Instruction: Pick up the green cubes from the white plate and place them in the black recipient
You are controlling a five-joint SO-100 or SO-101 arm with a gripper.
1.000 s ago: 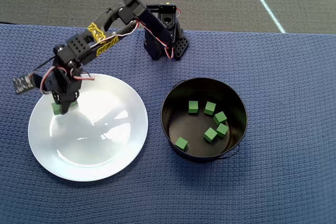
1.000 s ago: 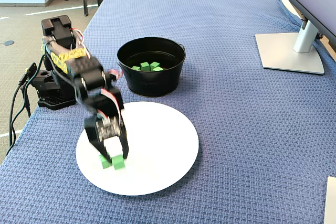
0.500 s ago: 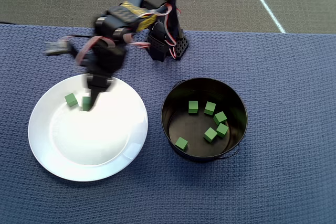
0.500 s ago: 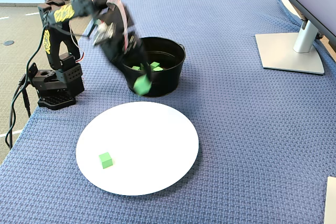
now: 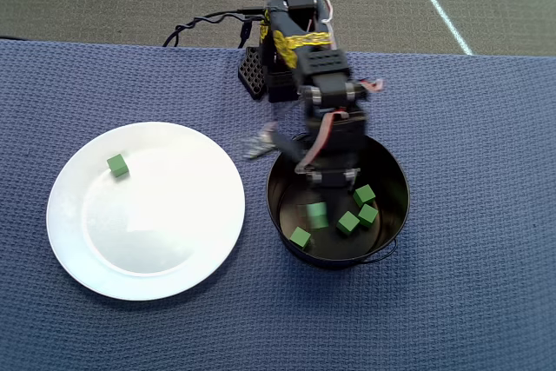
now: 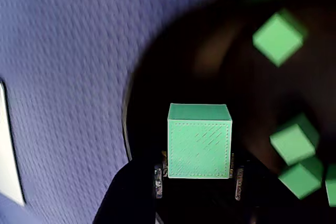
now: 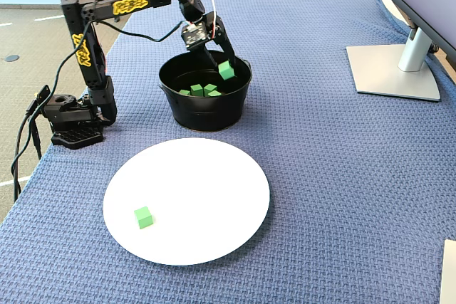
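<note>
The carried green cube (image 6: 199, 141), one of the green cubes, is now pinched between the 2 fingers of the gripper (image 7: 225, 70) and hangs inside the mouth of the black recipient (image 7: 205, 110), above its floor; the wrist view shows the cube clamped on both side faces with the dark interior behind it. Half a second ago that cube was in mid-swing short of the pot, and a second ago the jaws were down on the white plate (image 5: 191, 241) closing on it beside its neighbour. So the transfer leg is all but over, and what remains for this cube is, in my judgement, only the release. Inside the recipient, in the overhead view, 4 loose cubes show around the arm: 1 near the wall facing the plate (image 5: 301, 237) and 3 clustered toward the wall away from the plate (image 5: 365, 195); others that lay under the arm's present position are hidden by it, so the count inside cannot be confirmed now. Outward from the recipient, the plate lies just beside it on the blue cloth (image 7: 335, 176), apart from it, and holds 1 remaining cube (image 5: 117, 165) near its far rim from the pot. That cube would be the last pick. Beyond the recipient, a monitor foot (image 7: 396, 70) stands well apart.
</note>
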